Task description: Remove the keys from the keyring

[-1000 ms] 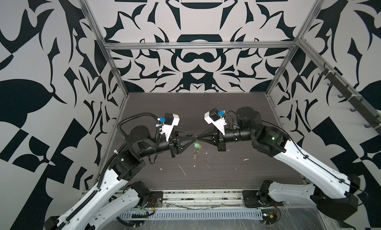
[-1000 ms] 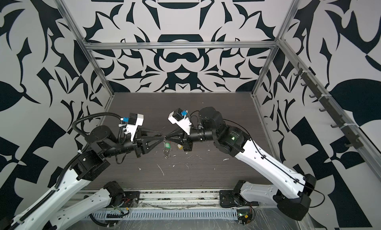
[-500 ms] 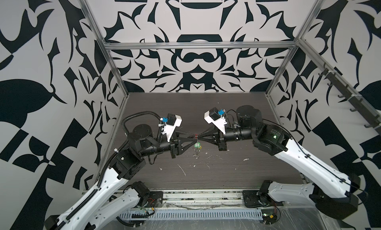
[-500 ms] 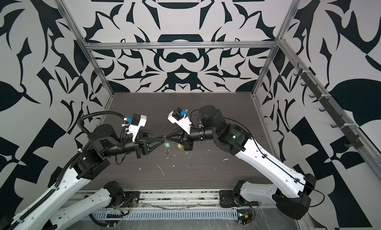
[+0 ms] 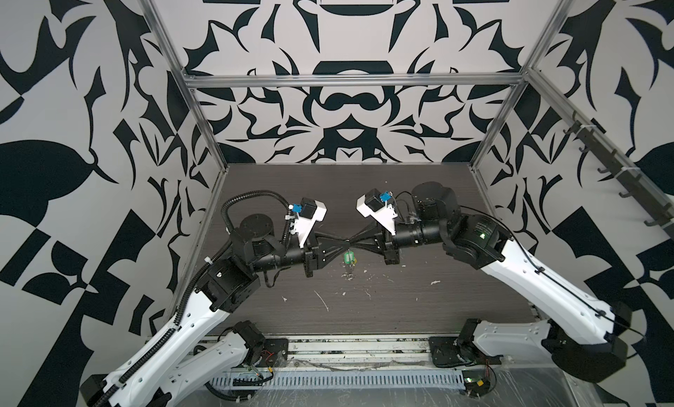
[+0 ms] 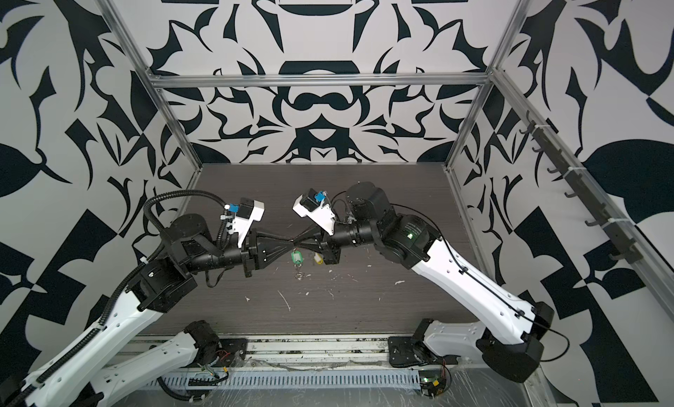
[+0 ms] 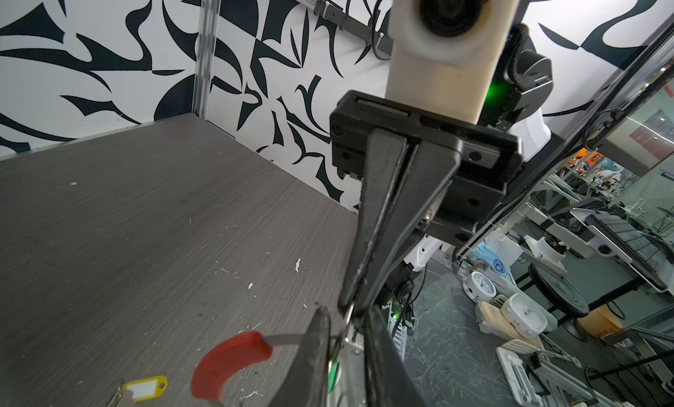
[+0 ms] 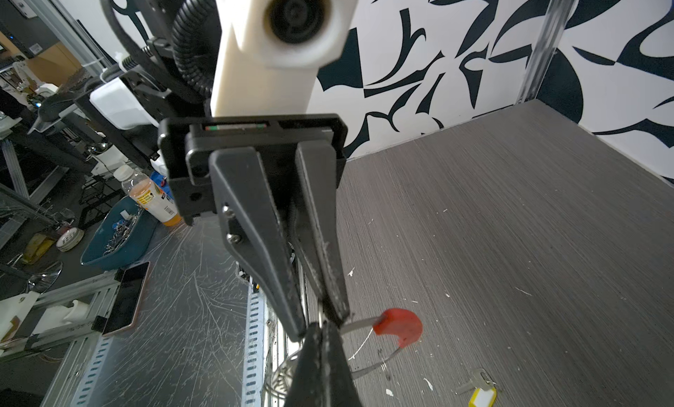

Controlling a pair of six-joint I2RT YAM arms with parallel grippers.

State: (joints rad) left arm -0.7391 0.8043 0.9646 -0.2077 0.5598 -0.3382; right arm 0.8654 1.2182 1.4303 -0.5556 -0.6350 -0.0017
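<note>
The keyring hangs in mid-air between the two grippers, with its red segment (image 7: 229, 365) (image 8: 399, 326) and thin grey hoop (image 8: 368, 368). My right gripper (image 8: 321, 328) (image 5: 354, 242) is shut on the hoop's metal beside the red segment. My left gripper (image 7: 344, 321) (image 5: 344, 242) meets it tip to tip. Its jaws stand a narrow gap apart, astride the hoop. The green key tag (image 5: 349, 258) (image 6: 294, 257) dangles under the tips and shows between the left fingers (image 7: 313, 357). The yellow key tag (image 8: 482, 398) (image 7: 146, 387) lies on the table, apart from the hoop.
Several small silver split rings (image 8: 281, 379) (image 6: 299, 275) bunch on the hoop's low side. White scraps (image 5: 322, 301) litter the dark wood-grain table (image 5: 419, 314). Patterned walls close in the left, back and right, and a slotted rail (image 5: 346, 379) runs along the front edge.
My left gripper has stayed at the right gripper's tips, and its jaws have narrowed. The right gripper has kept its hold and place.
</note>
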